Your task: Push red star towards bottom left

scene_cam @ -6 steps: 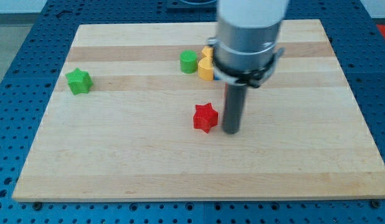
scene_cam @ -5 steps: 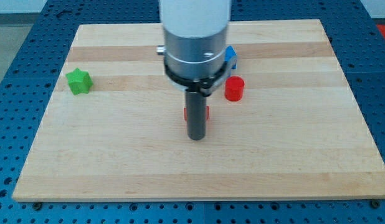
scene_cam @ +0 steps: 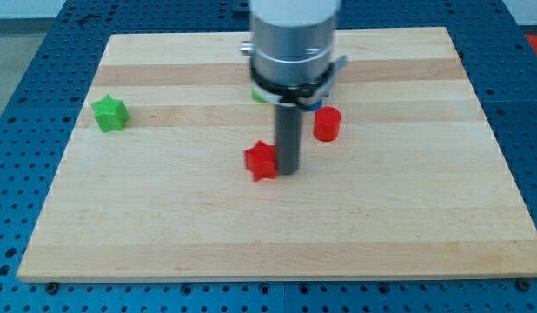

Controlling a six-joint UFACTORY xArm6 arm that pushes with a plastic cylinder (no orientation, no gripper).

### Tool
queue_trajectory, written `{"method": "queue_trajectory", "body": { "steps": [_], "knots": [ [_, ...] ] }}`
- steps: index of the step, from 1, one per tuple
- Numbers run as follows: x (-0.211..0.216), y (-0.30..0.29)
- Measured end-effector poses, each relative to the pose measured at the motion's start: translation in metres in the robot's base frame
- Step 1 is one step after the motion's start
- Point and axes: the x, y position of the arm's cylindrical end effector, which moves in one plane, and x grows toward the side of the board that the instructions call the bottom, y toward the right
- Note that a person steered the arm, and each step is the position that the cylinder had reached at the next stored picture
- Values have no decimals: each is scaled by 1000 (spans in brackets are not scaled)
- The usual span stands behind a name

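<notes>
The arm has no claw, only a rod. My tip (scene_cam: 288,171) touches the right side of the red star (scene_cam: 261,161), mid desk (scene_cam: 407,235). A red cylinder (scene_cam: 327,124) stands farther right; a green star (scene_cam: 109,113) sits far left.

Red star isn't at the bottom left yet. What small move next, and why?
Probably a short push toward the view's bottom left: my tip sits against the red star's right side, with open board beyond it that way.
</notes>
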Motion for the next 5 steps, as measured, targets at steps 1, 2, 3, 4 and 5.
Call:
{"method": "queue_trajectory", "body": {
  "steps": [1, 2, 3, 4, 5],
  "knots": [
    [-1, -19],
    [-15, -19],
    [-20, -36],
    [-16, -87],
    [-9, -134]
  ]
}}
